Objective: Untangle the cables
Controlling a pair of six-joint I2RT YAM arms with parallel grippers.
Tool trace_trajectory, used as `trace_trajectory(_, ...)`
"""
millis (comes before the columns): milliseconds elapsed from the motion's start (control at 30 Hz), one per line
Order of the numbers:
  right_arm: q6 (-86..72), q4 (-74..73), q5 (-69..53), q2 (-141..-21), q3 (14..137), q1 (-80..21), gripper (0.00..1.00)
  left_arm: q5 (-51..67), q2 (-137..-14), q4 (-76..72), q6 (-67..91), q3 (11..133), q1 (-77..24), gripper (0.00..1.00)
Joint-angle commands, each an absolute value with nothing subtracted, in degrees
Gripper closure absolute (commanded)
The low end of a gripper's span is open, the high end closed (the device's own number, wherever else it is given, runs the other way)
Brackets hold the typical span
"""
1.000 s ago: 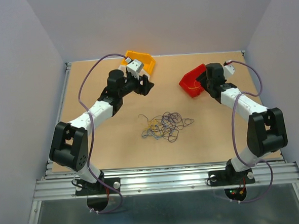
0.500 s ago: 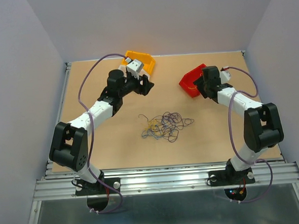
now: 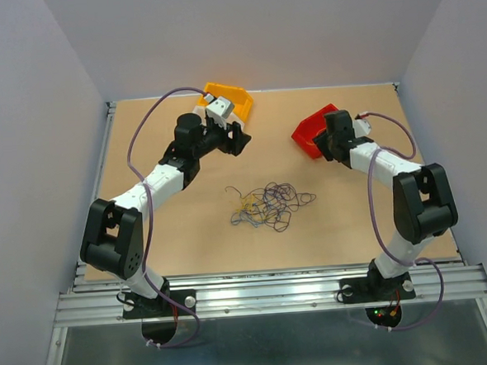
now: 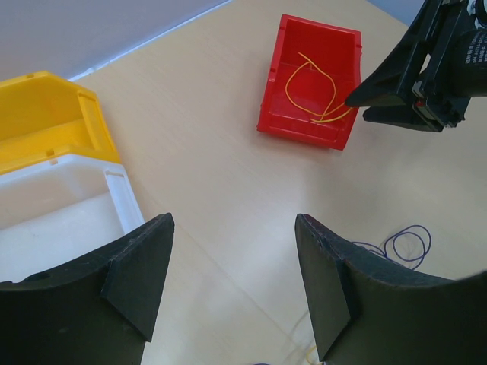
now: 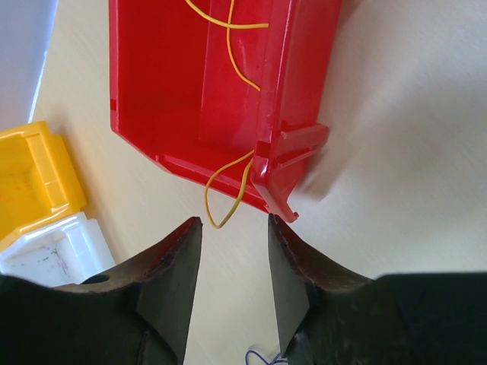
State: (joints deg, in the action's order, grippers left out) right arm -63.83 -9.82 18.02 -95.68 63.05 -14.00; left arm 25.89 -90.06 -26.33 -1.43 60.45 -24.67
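Since the earlier frames the right arm has lowered its gripper a little beside the red bin; the left arm and the clump have not moved.

**Top external.** The cables (image 3: pixel 270 206) lie as a knotted clump at mid-table (image 3: pixel 189 235), well apart from both arms. The right gripper (image 3: pixel 328 140) sits just beside the red bin (image 3: pixel 310 129). The left gripper (image 3: pixel 237 140) hangs near the yellow bin (image 3: pixel 236 96).

**Left wrist.** The left gripper (image 4: pixel 232 258) is spread wide and holds nothing. A yellow strand (image 4: pixel 312 84) lies inside the red bin (image 4: pixel 300 125), with the right gripper (image 4: pixel 380 95) at the bin's corner. A few purple loops (image 4: pixel 407 243) of the clump show at lower right. A white bin (image 4: pixel 61 205) adjoins the yellow bin (image 4: pixel 46 114).

**Right wrist.** The right gripper (image 5: pixel 234 258) shows a moderate gap between its fingers, with nothing in it. One loop of the yellow strand (image 5: pixel 224 198) hangs over the rim of the red bin (image 5: pixel 152 91).

**Step in hand.** One strand appears sorted into the red bin, and the right gripper is closing on the loop that hangs over the rim. The next move would call for gripping that loop and tucking it into the bin.
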Motion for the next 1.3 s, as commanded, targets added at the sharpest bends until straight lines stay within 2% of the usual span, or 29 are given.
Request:
trace_trajectory(0,-65.6,-9.3,19.7,-96.9,66.7,-14.4,0.55,26.5,-86.8,-28.8,-1.7,59.9,-24.6,0.24)
trace_trajectory(100,-65.7,-9.1,20.4,-97.9,67.6,-14.4,0.63,26.5,-86.9,-28.8,-1.7,59.9,-24.6,0.24)
trace_trajectory(400,-65.0,-9.2,22.4,-99.4,71.1,-14.4,0.96,26.5,-87.2,-28.8,-1.8,59.9,-24.6,0.24)
trace_trajectory(467,-65.0,-9.2,22.8,-99.9,71.5,-14.3,0.99,26.5,-87.4,-28.8,-1.8,60.0,-24.6,0.24)
trace_trajectory(733,-61.3,-9.1,25.4,-103.3,76.1,-13.0,0.99,26.5,-87.2,-28.8,-1.8,59.9,-24.6,0.24)
trace_trajectory(1267,-57.5,-9.4,25.0,-120.0,87.4,-10.0,0.97,26.4,-87.9,-28.7,-2.1,60.2,-24.6,0.24)
